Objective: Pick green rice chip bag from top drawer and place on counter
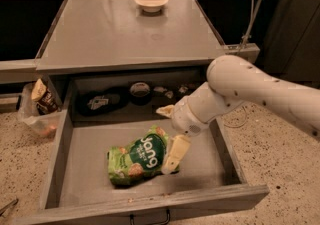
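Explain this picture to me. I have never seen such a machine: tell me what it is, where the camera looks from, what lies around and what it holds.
There is one picture, from one camera looking down on an open drawer; where the camera is mounted cannot be told. The white tube coming in from the right is the robot's arm. At its end is the gripper, two cream fingers standing open inside the top drawer, one of them at the right edge of the green rice chip bag. The bag lies flat on the drawer's bottom, and nothing is held. Behind the drawer is the grey counter, with a small cream bowl near its far edge.
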Robot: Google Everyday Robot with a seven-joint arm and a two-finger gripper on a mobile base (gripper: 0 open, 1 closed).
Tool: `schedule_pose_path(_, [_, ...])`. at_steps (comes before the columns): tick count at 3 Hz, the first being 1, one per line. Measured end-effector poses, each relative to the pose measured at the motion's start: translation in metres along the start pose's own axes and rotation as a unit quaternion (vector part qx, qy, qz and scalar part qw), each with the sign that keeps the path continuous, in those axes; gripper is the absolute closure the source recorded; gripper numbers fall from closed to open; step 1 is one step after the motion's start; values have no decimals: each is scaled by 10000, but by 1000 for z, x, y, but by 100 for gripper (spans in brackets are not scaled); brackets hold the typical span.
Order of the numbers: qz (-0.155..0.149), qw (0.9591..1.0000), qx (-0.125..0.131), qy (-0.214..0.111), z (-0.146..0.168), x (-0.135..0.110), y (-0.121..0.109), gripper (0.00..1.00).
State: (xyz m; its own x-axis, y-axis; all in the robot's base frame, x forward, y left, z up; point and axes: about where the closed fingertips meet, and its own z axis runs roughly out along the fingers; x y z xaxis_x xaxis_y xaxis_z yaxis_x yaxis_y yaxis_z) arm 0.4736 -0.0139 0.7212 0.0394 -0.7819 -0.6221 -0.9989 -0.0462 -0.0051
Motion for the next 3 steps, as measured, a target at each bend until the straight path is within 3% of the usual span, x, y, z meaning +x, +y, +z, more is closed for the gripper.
schedule_pose_path(1, [-12,9986,-453,-269,50,-8,21,0])
schedule_pose_path(2, [-13,9986,-454,-269,50,-8,21,0])
schedule_pose_path(3, [-92,9979,-518,-366,75,-9,11,0])
